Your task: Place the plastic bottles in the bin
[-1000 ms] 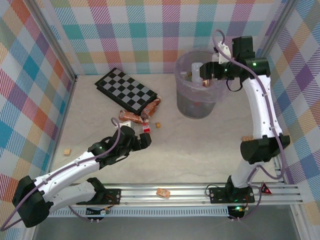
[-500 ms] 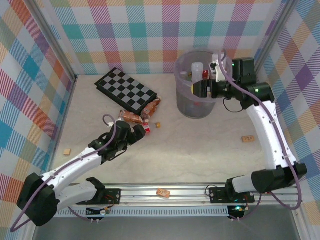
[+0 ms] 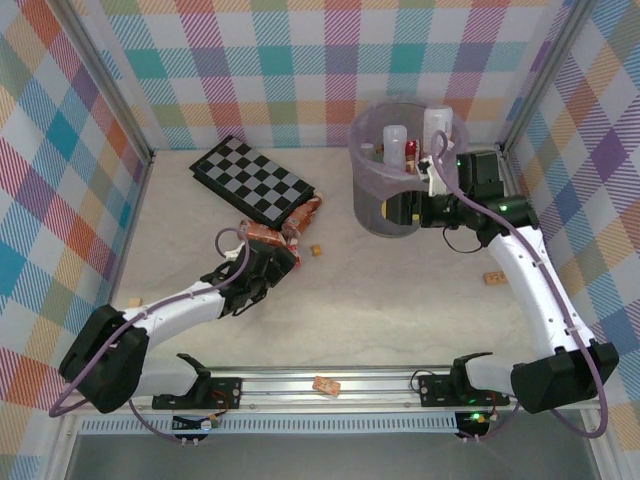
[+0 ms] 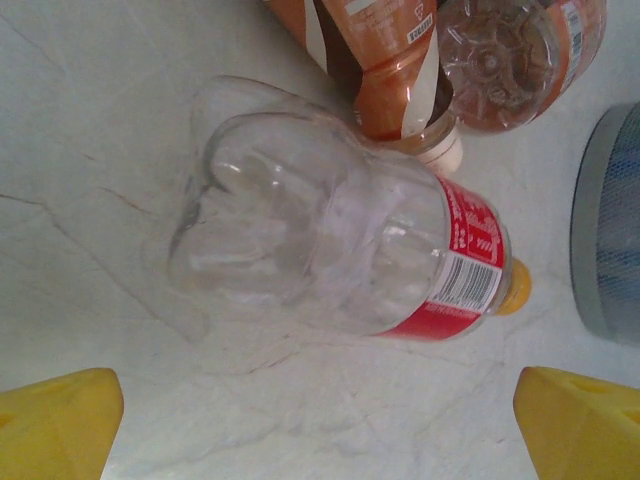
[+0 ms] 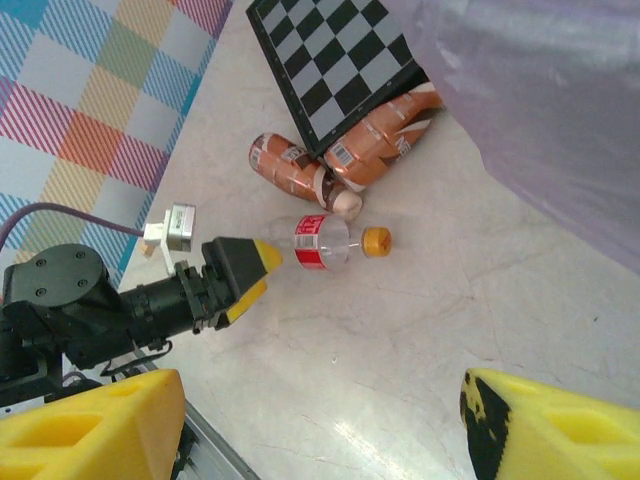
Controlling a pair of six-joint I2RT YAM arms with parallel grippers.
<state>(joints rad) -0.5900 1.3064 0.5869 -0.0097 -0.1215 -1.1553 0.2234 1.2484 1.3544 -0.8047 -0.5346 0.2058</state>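
Low in the top view, the left gripper (image 3: 274,264) is spread wide, with a red-label bottle (image 4: 340,250) lying just in front of it. Up on the right, the right gripper (image 3: 398,210) is spread too, holding nothing, beside the bin (image 3: 365,205) with bottles (image 3: 396,140) inside.

bottles (image 3: 265,237) left of bin (image 3: 368,198)

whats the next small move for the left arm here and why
Probably ease the left hand forward and down over the red-label bottle. The hand is open, and the bottle lies on its side on the table just ahead of the fingertips, not yet between them, so closing now would likely miss it.
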